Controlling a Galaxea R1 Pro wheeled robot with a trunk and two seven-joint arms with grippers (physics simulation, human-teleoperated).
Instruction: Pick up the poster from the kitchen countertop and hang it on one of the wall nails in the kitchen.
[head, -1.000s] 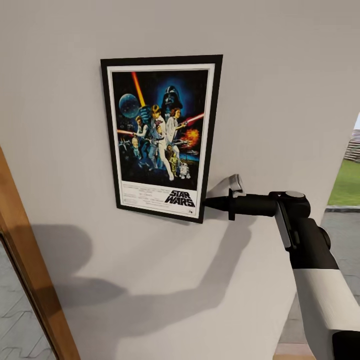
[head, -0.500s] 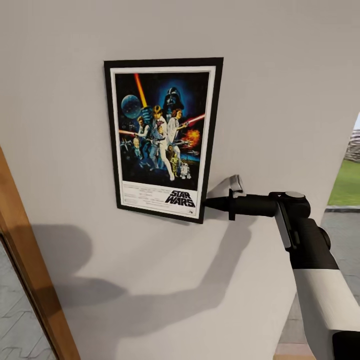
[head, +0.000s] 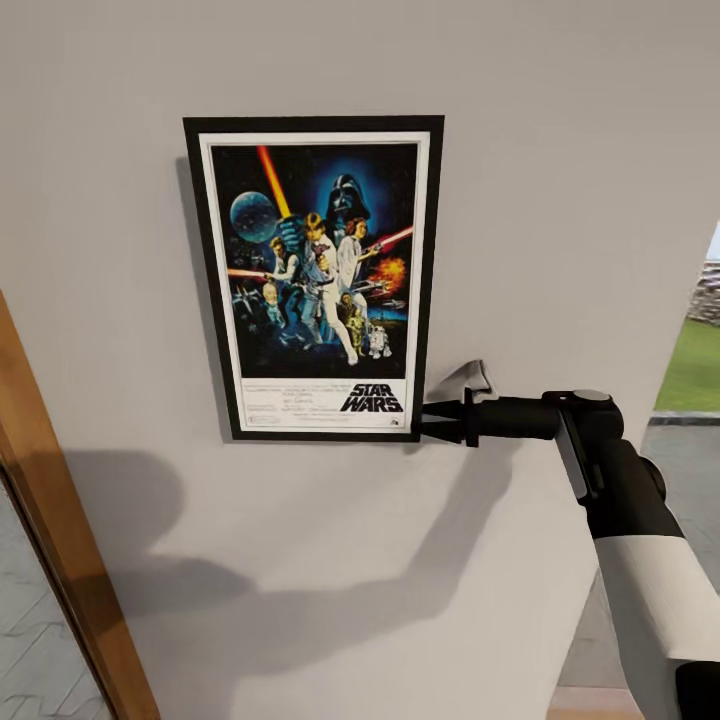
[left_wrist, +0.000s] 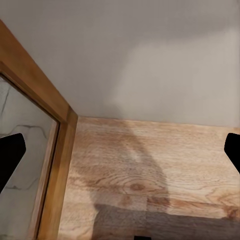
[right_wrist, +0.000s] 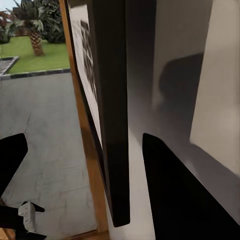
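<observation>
- My right arm (head: 640, 560) has a white forearm shell, and I see a black wrist housing above it.
- A grey disc caps the wrist joint, with a grey strip down its side.
- My right gripper (head: 432, 422) is matte black: slim barrel, small collar, tapered fingers.
- My left gripper's fingers (left_wrist: 10, 157) look plain black.

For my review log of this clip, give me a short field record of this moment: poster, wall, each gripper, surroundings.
poster: Star Wars poster, black frame, upright against the wall, casting a shadow at its left edge
wall: plain light grey wall
right gripper: right gripper at the poster's lower right corner, fingers either side of the frame edge, apart
left gripper: left gripper open, over wood floor
surroundings: wooden door frame
</observation>
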